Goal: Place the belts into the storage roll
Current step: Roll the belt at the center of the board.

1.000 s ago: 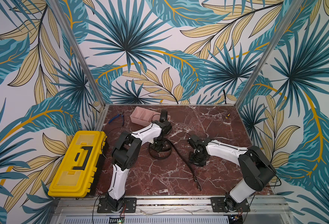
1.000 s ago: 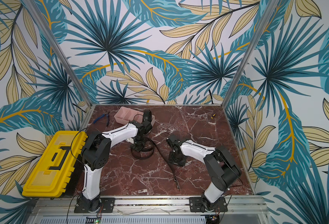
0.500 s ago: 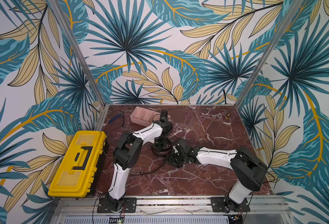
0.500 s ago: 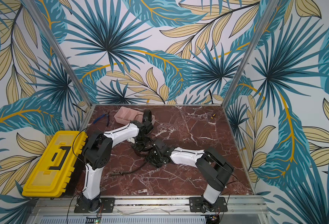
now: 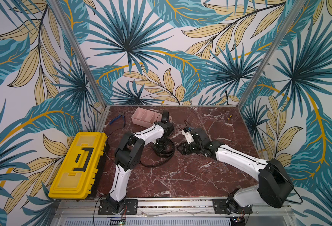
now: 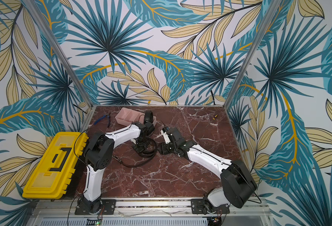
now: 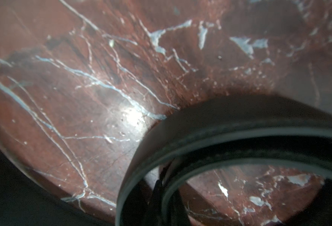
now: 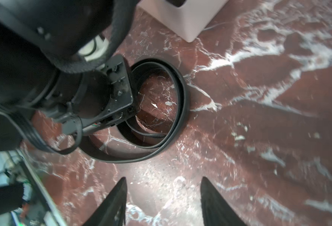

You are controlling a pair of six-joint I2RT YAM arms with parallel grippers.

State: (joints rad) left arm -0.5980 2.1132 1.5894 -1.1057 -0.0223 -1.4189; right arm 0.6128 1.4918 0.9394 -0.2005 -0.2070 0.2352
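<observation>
Non-task items, 3 pcs, on/by red marble tabletop (image 5: 180,176).
Yellow toolbox (image 5: 79,164), black handle, lid shut, alongside tabletop's left edge; blue-handled pliers (image 5: 119,119) nr far-left corner; small yellow-black item (image 5: 229,116) nr far-right corner, type n/k.

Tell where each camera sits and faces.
Top views: high in front, looking down on the table; left arm and right arm whole.
Left wrist: low over the table, facing the belt; own body unclear.
Right wrist: low, faces the belt, tray corner, left arm; right gripper shows, open.
Shared: all show the belt.
</observation>
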